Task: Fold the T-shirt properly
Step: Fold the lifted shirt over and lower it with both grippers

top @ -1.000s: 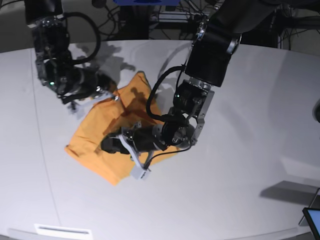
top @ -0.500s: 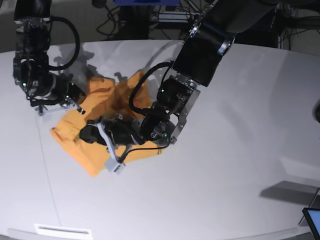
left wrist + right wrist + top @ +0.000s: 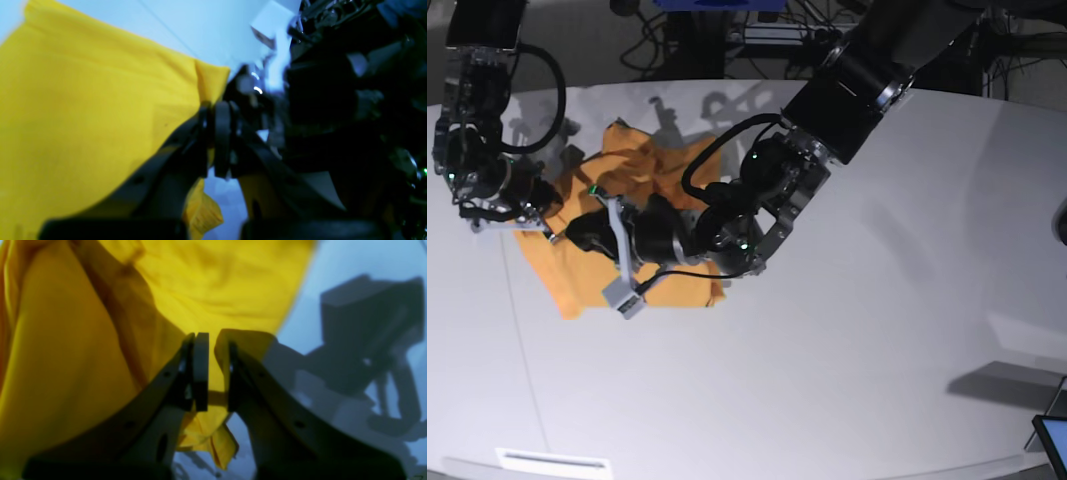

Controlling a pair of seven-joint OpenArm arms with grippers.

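Observation:
The orange-yellow T-shirt (image 3: 632, 160) lies crumpled at the left of the white table (image 3: 877, 350), partly hidden under both arms. In the base view my left gripper (image 3: 575, 235) reaches in from the right, well above the table. In the left wrist view the left gripper (image 3: 218, 140) is shut on an edge of the T-shirt (image 3: 83, 116). My right gripper (image 3: 542, 228) sits at the shirt's left edge. In the right wrist view the right gripper (image 3: 215, 373) pinches a fold of the T-shirt (image 3: 83, 356), and a corner hangs below the fingers.
Cables and dark equipment (image 3: 757, 40) crowd the back edge of the table. A screen corner (image 3: 1052, 440) shows at the bottom right, with a white label (image 3: 552, 462) at the front edge. The left arm's bulky forearm (image 3: 847, 90) spans the table's middle.
Both grippers have moved to the left, dragging the T-shirt with them across the table. The cloth has bunched up more at its far edge.

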